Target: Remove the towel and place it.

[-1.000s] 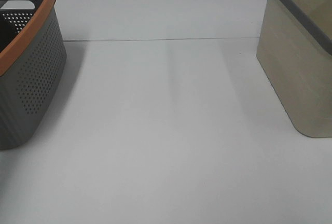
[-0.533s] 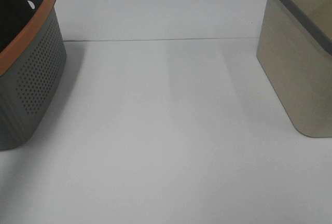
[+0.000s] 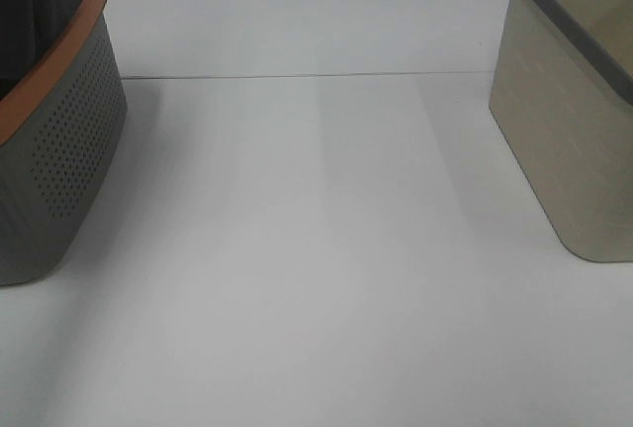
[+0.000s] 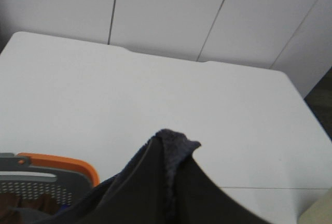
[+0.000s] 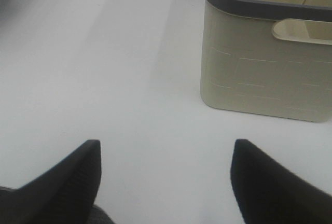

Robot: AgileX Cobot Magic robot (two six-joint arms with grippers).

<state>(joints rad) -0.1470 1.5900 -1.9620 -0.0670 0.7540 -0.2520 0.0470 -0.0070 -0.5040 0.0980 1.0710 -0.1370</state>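
Observation:
A dark towel (image 3: 32, 12) rises out of the grey basket with an orange rim (image 3: 69, 140) at the far left of the exterior high view, running up out of the top edge. In the left wrist view my left gripper (image 4: 174, 149) is shut on a fold of this dark fuzzy towel (image 4: 170, 172), high above the basket's orange rim (image 4: 57, 161). The left gripper itself does not show in the exterior high view. My right gripper (image 5: 166, 151) is open and empty, well above the white table (image 5: 104, 68), apart from the beige basket (image 5: 259, 63).
A beige basket with a dark grey rim (image 3: 574, 121) stands at the right of the white table (image 3: 316, 249). Brownish cloth (image 4: 21, 206) lies inside the grey basket. A seam (image 3: 297, 76) crosses the table at the back.
The dark towel has come up out of the grey basket at the left; one second ago only the basket's inside showed there. The right side has not changed.

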